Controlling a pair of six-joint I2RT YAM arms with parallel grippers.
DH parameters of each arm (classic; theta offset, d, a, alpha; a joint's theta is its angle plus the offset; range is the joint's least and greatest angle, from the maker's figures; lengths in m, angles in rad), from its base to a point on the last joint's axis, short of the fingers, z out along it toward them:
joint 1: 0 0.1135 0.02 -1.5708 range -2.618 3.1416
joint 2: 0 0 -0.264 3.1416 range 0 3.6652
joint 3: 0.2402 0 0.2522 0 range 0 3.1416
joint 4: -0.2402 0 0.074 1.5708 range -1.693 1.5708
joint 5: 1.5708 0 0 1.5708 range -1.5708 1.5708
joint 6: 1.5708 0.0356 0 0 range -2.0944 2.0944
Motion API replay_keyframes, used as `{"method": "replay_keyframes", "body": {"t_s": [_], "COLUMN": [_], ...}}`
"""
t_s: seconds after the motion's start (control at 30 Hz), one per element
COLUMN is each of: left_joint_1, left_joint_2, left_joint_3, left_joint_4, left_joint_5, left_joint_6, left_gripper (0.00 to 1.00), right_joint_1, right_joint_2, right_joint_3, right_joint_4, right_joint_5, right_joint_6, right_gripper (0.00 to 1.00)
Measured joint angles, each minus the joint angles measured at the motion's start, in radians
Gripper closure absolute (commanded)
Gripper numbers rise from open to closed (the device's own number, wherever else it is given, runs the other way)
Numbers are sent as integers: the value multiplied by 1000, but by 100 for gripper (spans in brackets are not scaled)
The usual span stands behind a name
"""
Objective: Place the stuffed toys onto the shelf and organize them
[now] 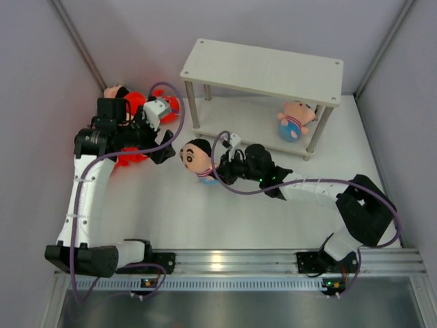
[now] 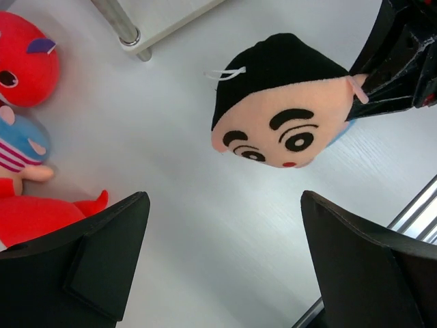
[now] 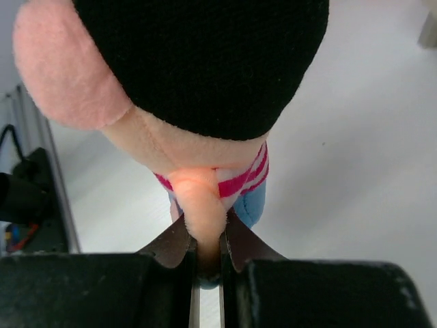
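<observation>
A black-haired doll [image 1: 196,156] in a striped shirt is held over the table left of centre. My right gripper [image 1: 220,172] is shut on its peach arm [image 3: 203,205]. Its face shows in the left wrist view [image 2: 280,109]. My left gripper [image 1: 162,152] is open and empty, just left of that doll. Red sharks [image 1: 140,104] and another doll [image 2: 17,147] lie under my left arm at the back left. A second doll [image 1: 295,120] sits on the lower tier of the off-white shelf [image 1: 266,68], at its right end.
The shelf's silver front-left leg [image 2: 123,27] stands near the held doll. Grey walls close in the left, back and right. A metal rail [image 1: 232,261] runs along the near edge.
</observation>
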Motion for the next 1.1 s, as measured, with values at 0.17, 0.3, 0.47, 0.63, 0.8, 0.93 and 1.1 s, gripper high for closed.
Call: {"method": "replay_keyframes", "body": {"t_s": [0.17,0.3,0.47,0.63,0.8,0.93,1.1], "left_joint_1": [0,-8,-116,-317,-376,-384,-401], "left_joint_2": [66,87,61,37,61,93,143], "left_joint_3": [-18,-92,-187,-215,-212,-212,-203], "left_joint_4": [4,8,70,179,245,264,265], "left_joint_5": [7,53,21,-121,-212,-240,-209], "left_joint_6": [-12,-13,-22,-43,-60,-65,-89], "left_gripper": [2,2,2,2,2,44,100], "right_joint_1": [-45,-92,-99,-99,-95,-94,-94], "right_joint_2": [-5,-11,-14,-20,-37,-44,-49], "right_joint_3": [-70,-116,-116,-116,-114,-113,-97], "right_joint_4": [53,113,148,157,153,141,115], "right_joint_5": [-87,-134,-179,-211,-234,-250,-250], "right_joint_6": [256,381,434,451,445,434,405], "right_gripper": [100,100,100,100,100,100,94]}}
